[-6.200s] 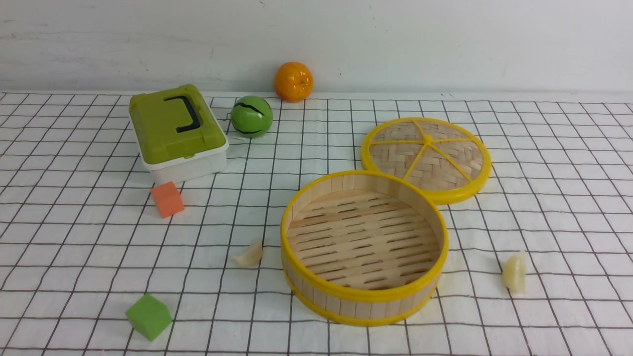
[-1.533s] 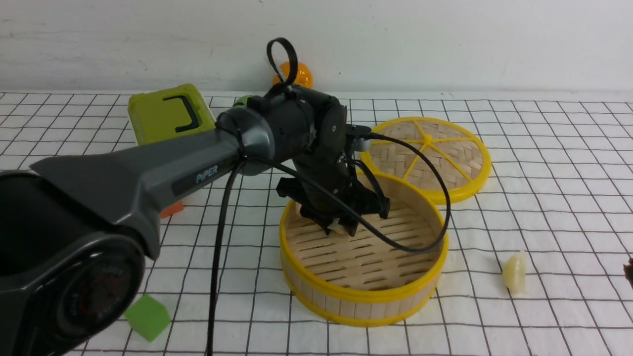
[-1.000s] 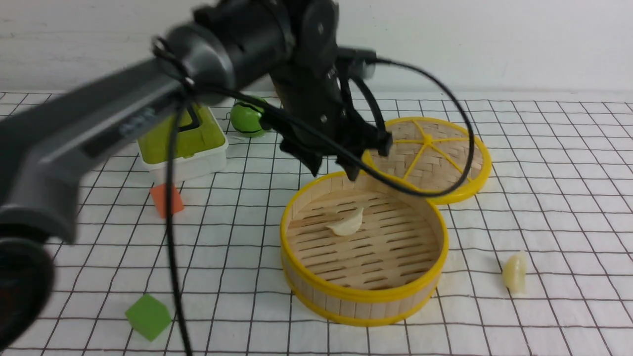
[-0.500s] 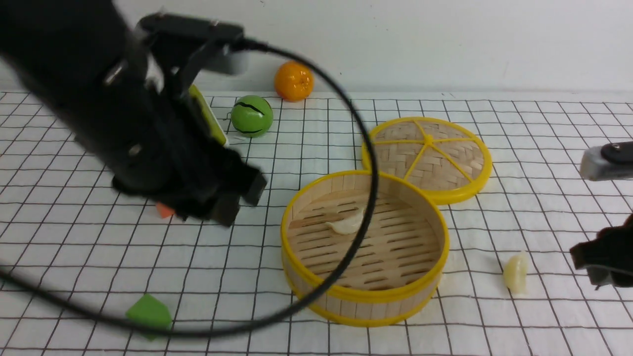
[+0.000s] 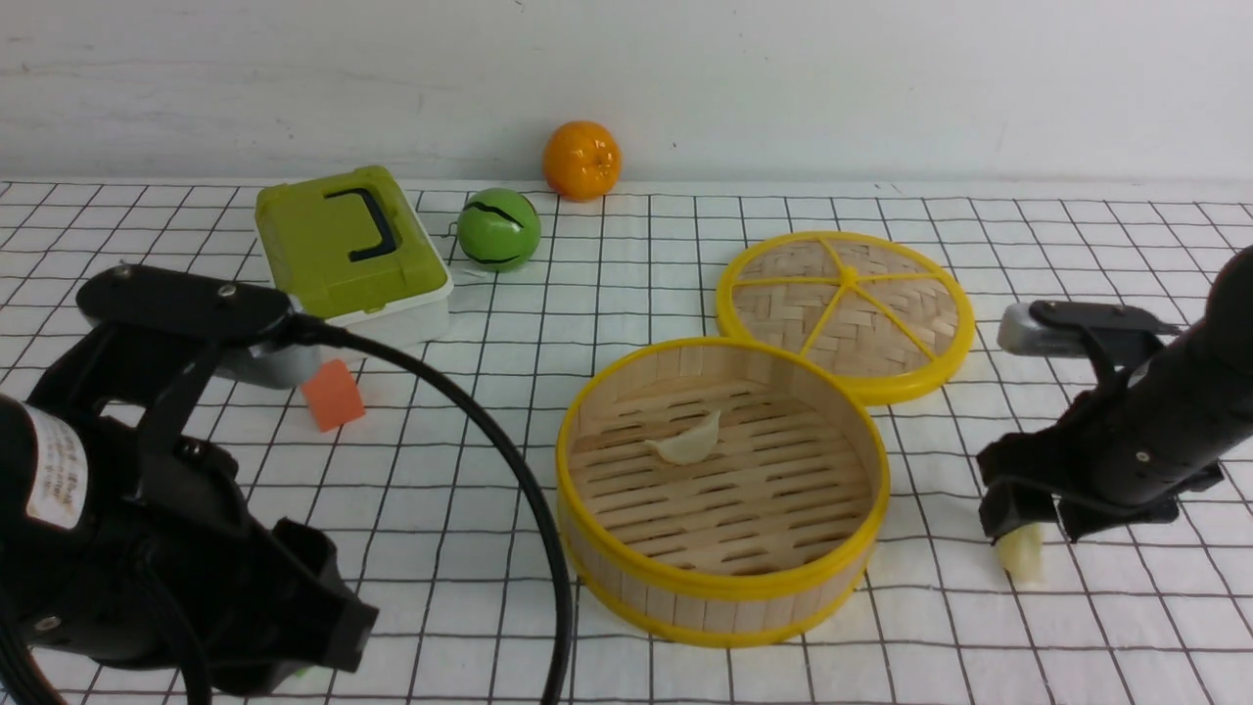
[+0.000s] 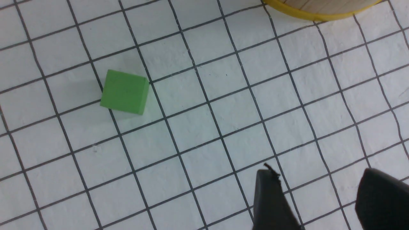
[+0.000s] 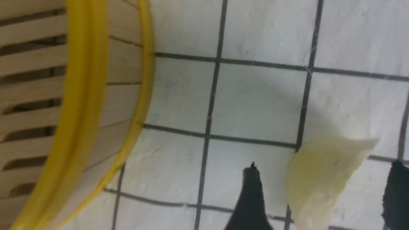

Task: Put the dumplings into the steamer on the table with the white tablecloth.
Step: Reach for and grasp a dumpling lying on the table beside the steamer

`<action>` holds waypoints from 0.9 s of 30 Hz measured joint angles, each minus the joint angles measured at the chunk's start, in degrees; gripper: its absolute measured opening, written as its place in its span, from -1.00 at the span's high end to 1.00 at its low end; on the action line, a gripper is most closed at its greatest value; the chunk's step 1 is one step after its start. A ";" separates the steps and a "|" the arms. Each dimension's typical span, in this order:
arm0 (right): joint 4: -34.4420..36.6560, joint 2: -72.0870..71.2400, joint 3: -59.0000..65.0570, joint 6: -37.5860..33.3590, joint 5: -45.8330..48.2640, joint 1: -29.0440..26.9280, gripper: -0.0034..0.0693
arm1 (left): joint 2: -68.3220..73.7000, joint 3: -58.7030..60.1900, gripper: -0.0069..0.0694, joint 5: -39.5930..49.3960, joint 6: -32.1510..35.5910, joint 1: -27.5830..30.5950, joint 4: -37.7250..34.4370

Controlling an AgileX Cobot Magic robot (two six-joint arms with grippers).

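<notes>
One glossy cream crescent dumpling (image 5: 1020,558) sits directly between the right end effector's (image 5: 1036,521) jaws. They are spread, not yet gripping.

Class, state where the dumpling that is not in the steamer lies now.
In the front view that dumpling lies on the white tablecloth right of the steamer, between the open fingers of the right gripper.

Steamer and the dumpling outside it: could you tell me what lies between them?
Bare cloth, plus one right end effector finger beside the dumpling, in the right wrist view.
</notes>
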 joint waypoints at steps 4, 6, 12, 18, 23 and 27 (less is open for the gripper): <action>-1.53 3.44 -0.86 1.52 -1.15 0.00 -0.49 | 0.00 0.00 -0.13 -0.18 -0.09 0.00 0.06; -2.40 4.52 -1.21 1.87 -1.86 0.05 -0.42 | 0.00 0.00 -0.13 -0.22 -0.14 0.00 0.66; -2.75 4.65 -1.47 1.94 -1.49 0.43 0.10 | 0.00 0.00 -0.13 -0.22 -0.14 0.00 2.93; -3.23 3.40 -3.60 0.62 6.48 0.62 0.09 | -0.34 0.00 -0.13 -0.23 -0.14 0.00 4.71; -3.69 -2.47 -12.96 -2.85 15.02 4.33 0.09 | -5.55 0.76 -0.13 0.04 -0.28 0.00 7.12; -3.55 -2.95 -22.34 -3.23 18.29 11.38 0.10 | -11.99 3.93 -0.13 0.05 -0.34 0.00 8.12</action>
